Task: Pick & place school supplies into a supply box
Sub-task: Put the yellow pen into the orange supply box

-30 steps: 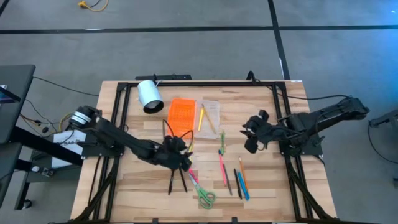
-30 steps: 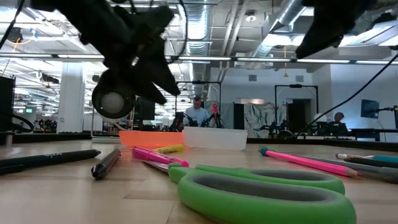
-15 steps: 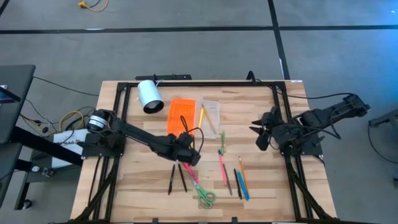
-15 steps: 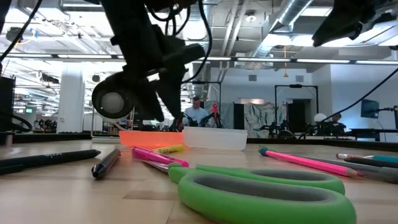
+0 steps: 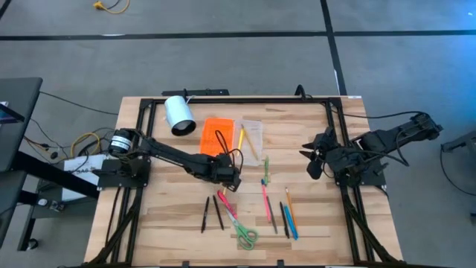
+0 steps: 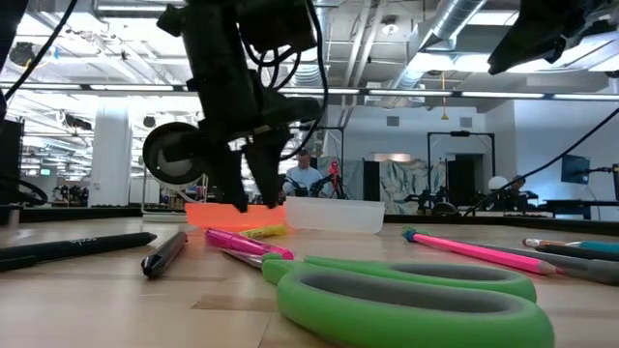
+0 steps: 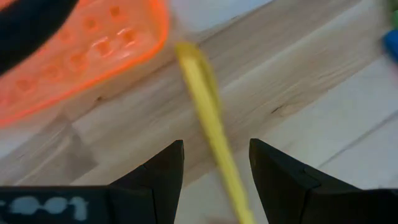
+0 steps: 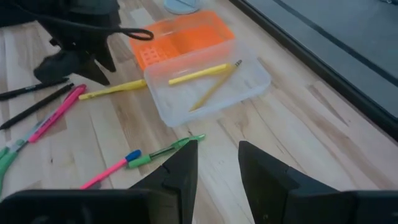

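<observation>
My left gripper [image 5: 229,181] is open and points down over a yellow pen [image 7: 208,118] that lies flat on the table just near of the orange lid [image 5: 218,134]. Its fingers stand on either side of the pen without touching it. The clear tray [image 8: 211,87] beside the lid holds two yellow pencils. My right gripper [image 5: 312,160] is open and hovers over the table's right part, apart from everything. Black pens [image 5: 212,214], a pink highlighter [image 5: 223,201], green scissors [image 5: 243,232] and several coloured pencils [image 5: 286,214] lie on the table's near half.
A white cylinder [image 5: 178,114] lies on its side at the far left, beyond the lid. A green pen [image 5: 265,171] and a pink pencil [image 5: 265,201] lie between the two grippers. Bare wood shows at the table's near left and far right.
My left gripper has moved from over the black pens toward the far edge and slightly right, ending over the yellow pen near the orange lid, and has tipped to point downward. My right gripper drew back a little toward the right edge, then held still.
</observation>
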Robot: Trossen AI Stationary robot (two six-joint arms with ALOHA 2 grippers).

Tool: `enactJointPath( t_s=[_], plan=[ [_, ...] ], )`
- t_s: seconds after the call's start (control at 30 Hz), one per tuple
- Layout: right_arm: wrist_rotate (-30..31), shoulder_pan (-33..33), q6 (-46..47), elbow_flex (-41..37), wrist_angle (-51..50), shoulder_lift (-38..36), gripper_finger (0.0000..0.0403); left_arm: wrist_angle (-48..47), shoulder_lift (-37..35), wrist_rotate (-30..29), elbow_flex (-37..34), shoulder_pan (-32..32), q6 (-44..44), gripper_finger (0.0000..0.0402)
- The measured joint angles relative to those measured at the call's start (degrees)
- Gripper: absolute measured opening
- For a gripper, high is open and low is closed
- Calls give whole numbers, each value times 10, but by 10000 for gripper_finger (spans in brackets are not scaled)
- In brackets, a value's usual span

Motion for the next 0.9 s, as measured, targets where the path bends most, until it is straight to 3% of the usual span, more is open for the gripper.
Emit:
enactJointPath(
  t_s=[0.4, 0.9],
  plan=[
    [0, 0, 0, 0, -19, 0, 111, 29, 45, 9, 3, -7, -23, 173],
    [13, -1, -1, 0, -22, 0, 111, 14, 44, -5, 3, -9, -23, 173]
  ],
)
